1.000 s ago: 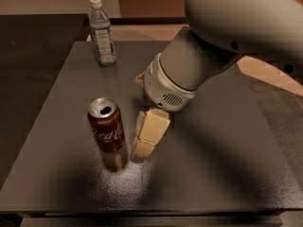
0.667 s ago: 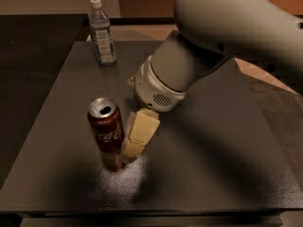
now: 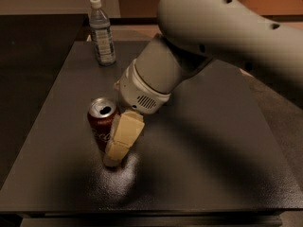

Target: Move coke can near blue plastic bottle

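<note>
Hard bits first: the gripper (image 3: 117, 143) was down at the coke can (image 3: 99, 119), on the front-left part of the dark table (image 3: 213, 164). Only its pale cream near side showed, slanted across the can's right side w/ its tip low by the can's base. The rest was hidden behind the can & under the wrist housing, so I couldn't tell if the claw was clamped on the can or just standing around it. That cream part covered the can's lower right & most of its script; only a bit of white lettering showed on the red wall. The big grey arm (image 3: 213, 37) ran off the top & right edges & blocked much of the table's back.

Can: short, red, upright, silver top w/ a dark mouth hole visible.

Blue plastic bottle (image 3: 102, 32): clear, white cap, pale label, upright near the table's back-left edge. It stood well apart from the can, approx. straight behind it.
</note>
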`<state>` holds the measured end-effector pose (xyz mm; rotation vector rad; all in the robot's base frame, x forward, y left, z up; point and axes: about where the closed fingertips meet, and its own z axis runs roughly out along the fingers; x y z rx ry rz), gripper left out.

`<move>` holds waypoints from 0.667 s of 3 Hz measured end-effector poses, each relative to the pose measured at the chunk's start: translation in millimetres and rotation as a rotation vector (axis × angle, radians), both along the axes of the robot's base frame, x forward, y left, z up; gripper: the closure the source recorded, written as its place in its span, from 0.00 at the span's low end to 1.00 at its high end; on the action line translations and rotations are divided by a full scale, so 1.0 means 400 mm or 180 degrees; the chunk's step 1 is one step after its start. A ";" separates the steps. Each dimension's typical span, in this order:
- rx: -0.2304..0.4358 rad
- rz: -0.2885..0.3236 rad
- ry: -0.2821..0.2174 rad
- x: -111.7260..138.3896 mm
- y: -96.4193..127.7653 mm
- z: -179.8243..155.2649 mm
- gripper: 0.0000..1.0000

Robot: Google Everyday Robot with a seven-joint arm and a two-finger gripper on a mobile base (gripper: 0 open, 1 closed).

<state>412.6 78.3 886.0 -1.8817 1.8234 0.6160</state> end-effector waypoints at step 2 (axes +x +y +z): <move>0.0062 0.0028 0.0108 -0.003 0.025 0.004 0.40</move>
